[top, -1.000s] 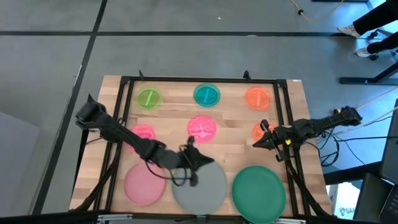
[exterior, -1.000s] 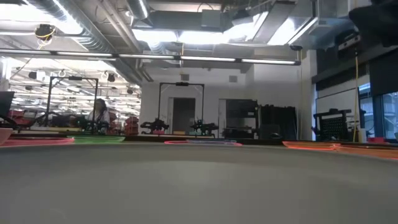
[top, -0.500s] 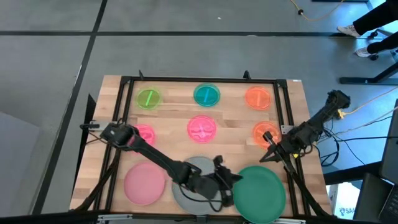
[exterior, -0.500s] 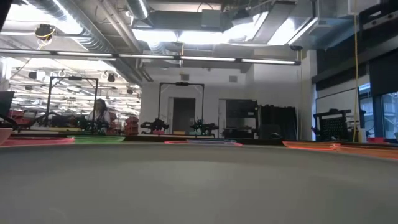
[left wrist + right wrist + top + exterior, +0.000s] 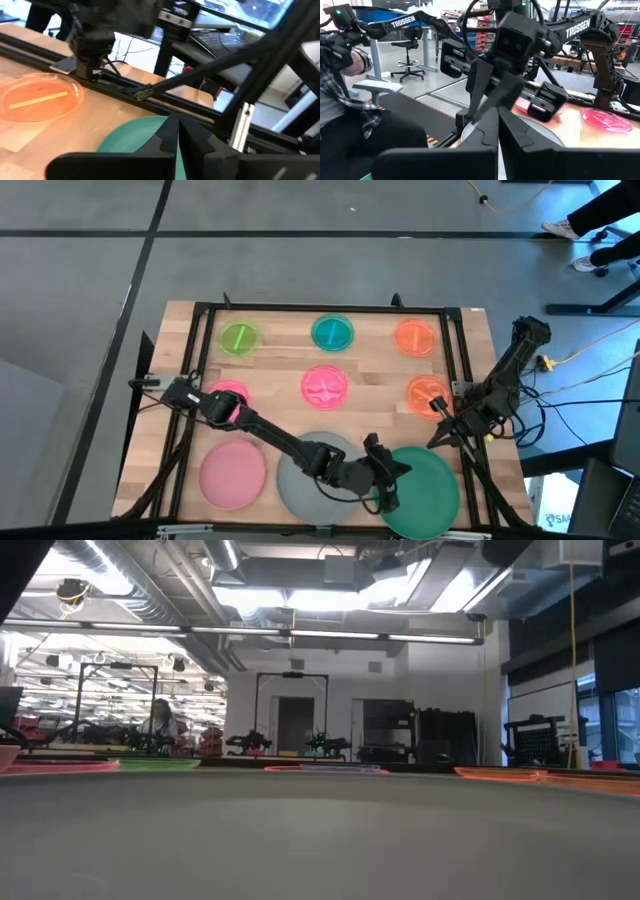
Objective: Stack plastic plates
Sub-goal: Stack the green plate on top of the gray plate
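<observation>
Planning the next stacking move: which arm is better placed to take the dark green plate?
Left, probably. The left gripper hangs over the dark green plate, fingers shut. The right gripper sits at the table's right edge beside an orange plate.

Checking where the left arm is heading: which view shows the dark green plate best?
The high view: the whole dark green plate shows, with the left gripper over its edge. The left wrist view shows only part; the low view none.

Both arms are black and thin, with bendy joints and thin cables. White letters on them spell TROSSEN.
</observation>
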### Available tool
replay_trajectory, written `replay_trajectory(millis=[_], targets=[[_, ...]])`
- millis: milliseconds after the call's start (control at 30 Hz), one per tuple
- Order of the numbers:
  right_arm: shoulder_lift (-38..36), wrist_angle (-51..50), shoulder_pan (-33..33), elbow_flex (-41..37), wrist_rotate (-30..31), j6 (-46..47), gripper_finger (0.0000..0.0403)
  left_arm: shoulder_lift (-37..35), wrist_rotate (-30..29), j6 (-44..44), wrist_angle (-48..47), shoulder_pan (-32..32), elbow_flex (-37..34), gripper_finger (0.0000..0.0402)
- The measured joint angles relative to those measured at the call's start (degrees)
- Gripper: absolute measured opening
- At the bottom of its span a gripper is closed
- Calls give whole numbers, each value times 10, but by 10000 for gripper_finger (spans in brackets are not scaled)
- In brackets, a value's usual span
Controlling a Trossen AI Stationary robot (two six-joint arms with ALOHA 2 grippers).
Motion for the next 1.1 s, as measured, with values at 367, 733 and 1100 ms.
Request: replay_trajectory(millis=[367,733,1100], targets=[[0,-19,0,0,-3,5,2,0,-5,-73,-115,13,0,140],[0,-49,0,0,37,19,2,31,49,-217,-203,27,0,145],[0,-53,0,0,35,30,2,56,57,-233,-203,38,0,145]])
